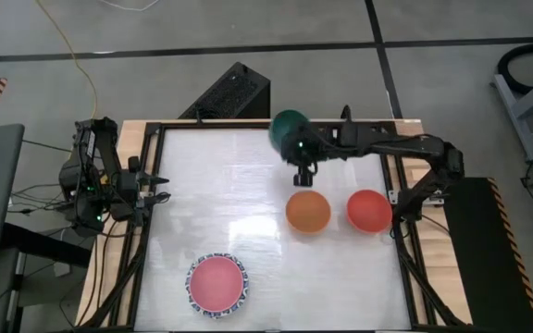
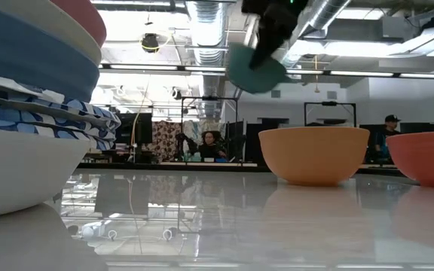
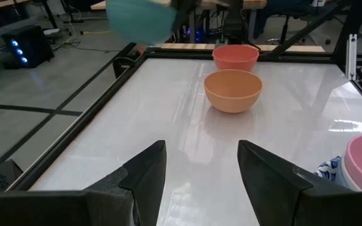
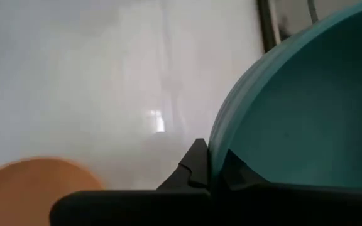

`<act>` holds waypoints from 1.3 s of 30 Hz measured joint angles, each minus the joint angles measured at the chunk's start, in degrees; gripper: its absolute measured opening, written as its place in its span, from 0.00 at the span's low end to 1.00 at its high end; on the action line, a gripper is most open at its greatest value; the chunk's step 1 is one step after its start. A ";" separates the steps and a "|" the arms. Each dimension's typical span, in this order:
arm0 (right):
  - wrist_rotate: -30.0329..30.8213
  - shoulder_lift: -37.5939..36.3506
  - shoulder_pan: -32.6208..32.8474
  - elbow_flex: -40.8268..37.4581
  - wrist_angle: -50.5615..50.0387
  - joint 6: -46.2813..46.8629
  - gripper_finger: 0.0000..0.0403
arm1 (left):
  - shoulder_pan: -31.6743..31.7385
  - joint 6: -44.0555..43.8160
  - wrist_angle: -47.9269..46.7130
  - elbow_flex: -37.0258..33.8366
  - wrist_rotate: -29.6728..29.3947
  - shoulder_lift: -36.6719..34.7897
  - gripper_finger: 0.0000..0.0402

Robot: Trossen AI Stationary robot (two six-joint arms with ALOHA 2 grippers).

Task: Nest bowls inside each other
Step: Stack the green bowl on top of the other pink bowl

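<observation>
Teal bowl: lifted clear of the table, tilted, near the far edge; rim pinched between the pressed-together fingers of the right gripper, one finger outside the wall and one inside, as the right wrist view shows. Seen in the low view hanging above and just left of the orange one. Orange bowl: upright on the table, right of centre, directly below the right gripper in the high view, apart from it. Red bowl: upright, just beside the orange bowl on its right, close to the table's right rail, a narrow gap between the two. Stack of nested bowls: near the front edge, left of centre; pink bowl uppermost, white blue-patterned rim showing around it; in the low view a blue bowl and patterned rims layered beneath the pink one; exact count of the stack not discernible. Left gripper: at the table's left edge, over the rail, fingers spread, nothing between them, well apart from every bowl.
</observation>
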 joint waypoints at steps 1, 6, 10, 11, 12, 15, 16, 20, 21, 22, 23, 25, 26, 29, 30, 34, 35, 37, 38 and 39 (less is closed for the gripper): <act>-0.01 0.00 1.38 0.36 0.38 -2.31 0.02 | 0.01 0.00 0.00 0.00 0.00 0.00 0.47; -1.09 0.02 7.46 0.56 4.15 -14.95 0.02 | 0.00 0.00 0.02 0.00 0.00 0.00 0.47; -5.13 0.02 11.86 0.56 8.18 -24.01 0.02 | 0.02 0.00 0.00 0.00 0.00 0.00 0.47; -5.75 0.04 12.93 0.56 9.64 -25.74 0.02 | 0.00 0.00 0.00 0.00 0.00 0.00 0.47; -6.43 0.04 13.96 0.56 11.06 -27.45 0.02 | 0.00 0.00 0.00 0.00 0.00 0.00 0.47; -8.80 0.04 16.98 0.57 15.66 -31.43 0.02 | 0.00 0.00 0.00 0.00 0.00 0.00 0.47; -9.56 0.07 17.89 0.56 17.15 -31.80 0.02 | 0.01 0.00 0.01 0.00 0.00 0.00 0.47; -12.64 2.56 21.03 0.72 22.95 -33.46 0.02 | 0.00 0.00 0.00 0.00 -0.02 0.02 0.47; -13.26 4.02 21.80 1.18 22.87 -34.93 0.02 | 0.01 0.00 0.00 0.00 -0.04 0.00 0.47; -13.60 5.66 22.45 2.47 22.70 -36.28 0.02 | 0.00 0.00 0.00 0.00 -0.05 0.01 0.47; -13.59 7.53 23.04 4.23 22.37 -37.43 0.02 | 0.00 0.00 0.00 0.00 -0.06 0.02 0.47; -13.60 12.24 24.12 9.06 18.87 -38.88 0.02 | 0.00 0.00 0.00 0.00 -0.09 0.02 0.47; -13.61 14.57 24.64 12.22 17.29 -39.48 0.02 | 0.00 0.00 0.00 0.00 -0.09 0.02 0.47; -13.58 22.03 26.28 22.37 10.36 -43.01 0.02 | 0.01 0.00 0.00 0.00 -0.11 0.02 0.47; -13.60 24.28 26.81 26.07 7.82 -44.67 0.02 | 0.01 0.00 0.00 0.00 -0.11 0.02 0.47; -13.56 33.29 29.50 39.39 -2.82 -51.17 0.02 | 0.02 0.00 0.00 0.00 -0.13 0.02 0.47; -13.56 35.31 30.19 42.22 -5.54 -52.49 0.02 | 0.01 0.00 -0.01 0.00 -0.13 0.02 0.47; -13.02 38.42 31.45 46.38 -8.82 -54.27 0.02 | 0.02 0.00 0.00 0.00 -0.13 0.02 0.47; -11.92 38.66 32.04 45.69 -7.80 -55.18 0.02 | 0.00 0.00 -0.01 0.00 -0.13 0.02 0.47; -10.18 38.49 32.80 44.53 -7.75 -56.62 0.02 | 0.01 0.00 0.00 0.00 -0.15 0.02 0.47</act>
